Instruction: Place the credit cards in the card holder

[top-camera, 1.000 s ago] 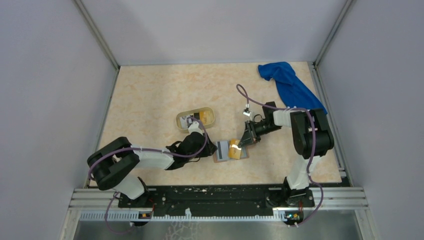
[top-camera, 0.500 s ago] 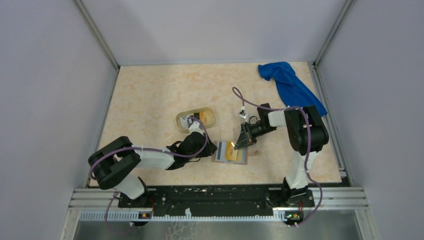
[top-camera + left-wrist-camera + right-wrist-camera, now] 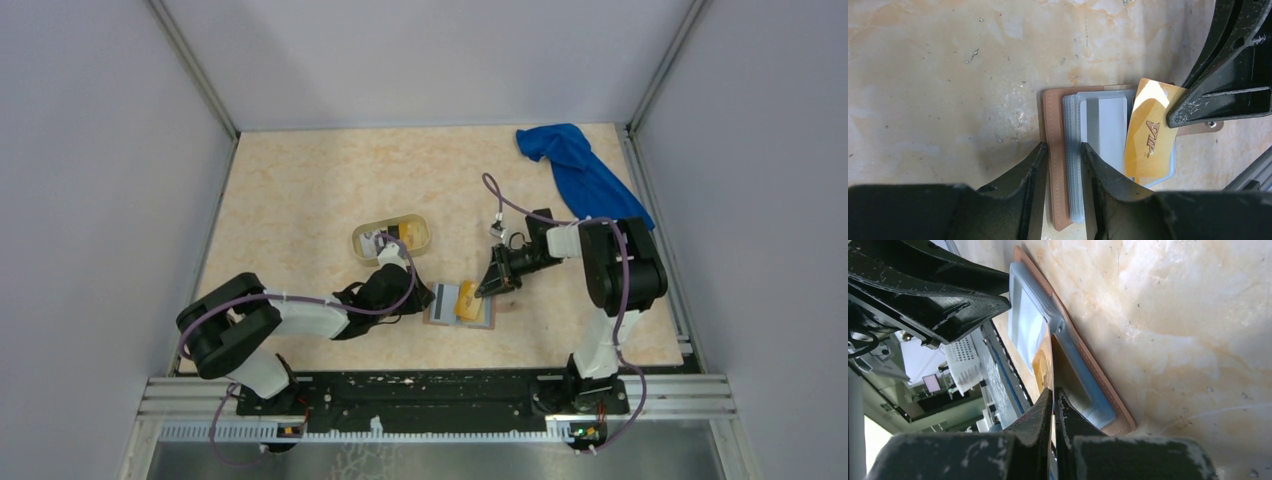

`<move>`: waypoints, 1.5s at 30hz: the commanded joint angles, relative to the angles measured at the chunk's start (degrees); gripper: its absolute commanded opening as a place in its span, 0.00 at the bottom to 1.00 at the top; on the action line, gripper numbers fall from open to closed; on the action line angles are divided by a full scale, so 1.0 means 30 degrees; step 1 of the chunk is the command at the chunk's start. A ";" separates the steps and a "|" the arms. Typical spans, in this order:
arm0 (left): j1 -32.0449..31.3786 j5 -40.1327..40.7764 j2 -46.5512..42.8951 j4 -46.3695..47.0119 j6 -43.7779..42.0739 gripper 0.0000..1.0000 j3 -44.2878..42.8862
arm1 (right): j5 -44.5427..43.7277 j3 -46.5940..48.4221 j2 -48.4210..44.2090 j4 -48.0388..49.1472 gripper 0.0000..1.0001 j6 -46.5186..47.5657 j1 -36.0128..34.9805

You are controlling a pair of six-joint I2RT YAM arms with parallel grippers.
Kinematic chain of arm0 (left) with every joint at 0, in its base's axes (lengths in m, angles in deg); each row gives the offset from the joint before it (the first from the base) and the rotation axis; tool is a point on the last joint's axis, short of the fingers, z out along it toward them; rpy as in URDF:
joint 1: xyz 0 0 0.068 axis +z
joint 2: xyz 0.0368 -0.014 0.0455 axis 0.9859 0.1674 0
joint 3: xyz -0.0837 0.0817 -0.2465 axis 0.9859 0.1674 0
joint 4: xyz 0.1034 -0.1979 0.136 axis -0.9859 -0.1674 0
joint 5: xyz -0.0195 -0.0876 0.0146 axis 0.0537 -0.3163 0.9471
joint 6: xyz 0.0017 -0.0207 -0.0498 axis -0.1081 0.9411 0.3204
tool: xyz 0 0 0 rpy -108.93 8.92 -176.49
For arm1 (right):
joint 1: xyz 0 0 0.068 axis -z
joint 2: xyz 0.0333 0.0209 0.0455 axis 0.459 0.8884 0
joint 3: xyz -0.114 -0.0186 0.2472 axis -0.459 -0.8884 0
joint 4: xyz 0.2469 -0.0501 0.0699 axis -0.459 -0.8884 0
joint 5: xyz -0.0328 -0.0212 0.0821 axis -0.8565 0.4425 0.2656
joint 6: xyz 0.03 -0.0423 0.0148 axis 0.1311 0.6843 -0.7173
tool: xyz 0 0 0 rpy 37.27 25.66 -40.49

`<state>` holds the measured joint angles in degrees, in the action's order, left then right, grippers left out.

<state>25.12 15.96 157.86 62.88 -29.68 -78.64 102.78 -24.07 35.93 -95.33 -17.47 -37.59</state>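
Observation:
The card holder lies open on the table, tan outside with grey-blue slots inside. A pale grey card sits in its left slot. My left gripper is shut on the holder's left edge and holds it flat. My right gripper is shut on a yellow-orange credit card and holds it tilted over the holder's right half. The card touches the slots there. In the right wrist view the card runs out from between my closed jaws onto the holder.
A pale yellow oval tray behind the left gripper holds more cards. A blue cloth lies at the far right corner. Walls enclose the table on three sides.
My right gripper shifted left over the holder with the yellow card, then a little back right. My left gripper has stayed on the holder's left edge.

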 commanded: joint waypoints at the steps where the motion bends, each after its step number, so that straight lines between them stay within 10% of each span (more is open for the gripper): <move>1: -0.0130 -0.0362 0.0245 -0.0610 -0.0259 0.36 -0.0028 | -0.1436 -0.0220 -0.1195 0.0890 0.00 -0.1043 -0.0335; 45: -0.0130 -0.0835 0.0483 -0.0263 -0.0764 0.36 -0.0161 | -0.3132 -0.2942 -0.3051 0.5386 0.00 -0.5996 -0.2028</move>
<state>25.12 15.26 158.27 63.29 -31.26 -78.97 94.00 -32.09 27.49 -81.28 -35.22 -42.31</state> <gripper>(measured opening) 0.365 0.007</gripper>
